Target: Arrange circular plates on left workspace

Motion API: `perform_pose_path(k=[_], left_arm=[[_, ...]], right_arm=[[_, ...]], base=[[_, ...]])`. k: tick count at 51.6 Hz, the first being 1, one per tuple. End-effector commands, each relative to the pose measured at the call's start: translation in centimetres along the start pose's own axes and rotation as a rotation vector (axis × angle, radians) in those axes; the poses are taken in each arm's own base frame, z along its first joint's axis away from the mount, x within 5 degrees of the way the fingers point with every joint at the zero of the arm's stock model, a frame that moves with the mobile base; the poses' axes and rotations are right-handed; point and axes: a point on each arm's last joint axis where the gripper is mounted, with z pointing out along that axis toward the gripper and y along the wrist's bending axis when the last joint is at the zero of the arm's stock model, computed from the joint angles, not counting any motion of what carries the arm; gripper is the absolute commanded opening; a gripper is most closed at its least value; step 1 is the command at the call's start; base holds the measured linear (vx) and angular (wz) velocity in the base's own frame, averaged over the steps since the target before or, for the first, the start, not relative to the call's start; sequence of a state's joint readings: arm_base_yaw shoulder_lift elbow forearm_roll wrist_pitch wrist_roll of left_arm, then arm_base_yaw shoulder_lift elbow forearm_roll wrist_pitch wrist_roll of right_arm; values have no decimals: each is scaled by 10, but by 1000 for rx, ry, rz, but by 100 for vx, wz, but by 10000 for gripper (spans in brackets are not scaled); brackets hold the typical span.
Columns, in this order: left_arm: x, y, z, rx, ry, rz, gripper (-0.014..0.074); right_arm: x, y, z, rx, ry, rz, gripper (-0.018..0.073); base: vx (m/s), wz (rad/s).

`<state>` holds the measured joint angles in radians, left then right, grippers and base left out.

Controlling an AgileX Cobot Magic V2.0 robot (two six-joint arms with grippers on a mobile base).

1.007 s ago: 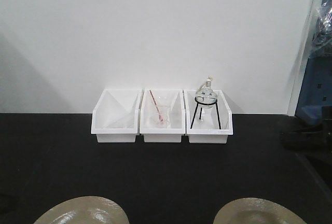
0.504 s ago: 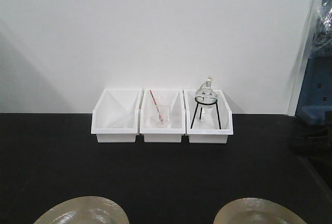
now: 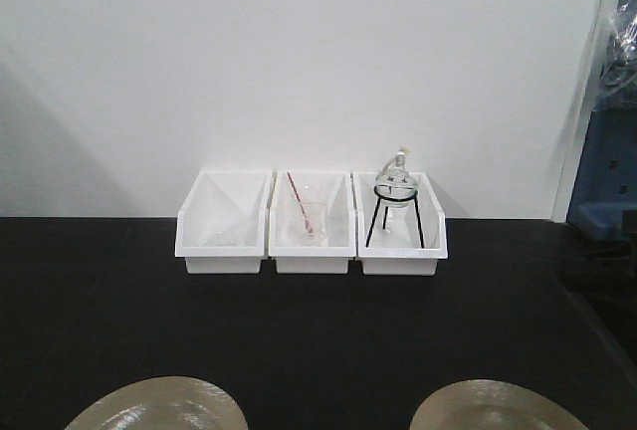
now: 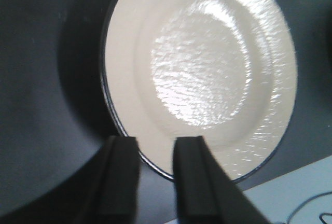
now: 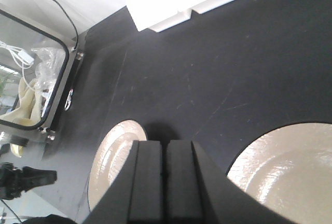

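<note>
Two circular plates on the black countertop point(image 3: 318, 330) - the left plate point(image 3: 157, 405) and the right plate point(image 3: 498, 407) lie flat, well in front of the row of white bins point(image 3: 311, 251) at the wall. One sits forward and a little left of the row's left end, the other forward and a little right of its right end. Both are cut off by the front view's lower edge.

My left gripper point(image 4: 155, 143) hangs over the dark near rim of a plate point(image 4: 199, 73), its black fingers point(image 4: 120, 177) parted; the rim shows in the gap and nothing is gripped. My right gripper point(image 5: 166, 146) is clenched, pads pressed together on nothing, above bare countertop between the two plates.

In the row, the middle bin holds a glass beaker point(image 3: 311, 221) with a red rod point(image 3: 297, 196) - the right bin, a round flask point(image 3: 394, 183) on a black tripod point(image 3: 395, 219).
</note>
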<state>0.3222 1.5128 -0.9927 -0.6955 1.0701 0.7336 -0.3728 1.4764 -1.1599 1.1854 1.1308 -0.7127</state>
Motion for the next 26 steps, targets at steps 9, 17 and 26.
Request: perform_pose_path(k=[9, 17, 26], left_arm=[[-13, 14, 25, 93, -3, -42, 440], [-14, 28, 47, 141, 19, -79, 440], [-14, 39, 69, 203, 45, -163, 440]], right_arm=[[-12, 16, -11, -31, -99, -45, -5], [-13, 14, -10, -31, -96, -40, -5], [-13, 9, -6, -36, -87, -23, -5]], base=[[0, 0], [0, 0], [0, 0]])
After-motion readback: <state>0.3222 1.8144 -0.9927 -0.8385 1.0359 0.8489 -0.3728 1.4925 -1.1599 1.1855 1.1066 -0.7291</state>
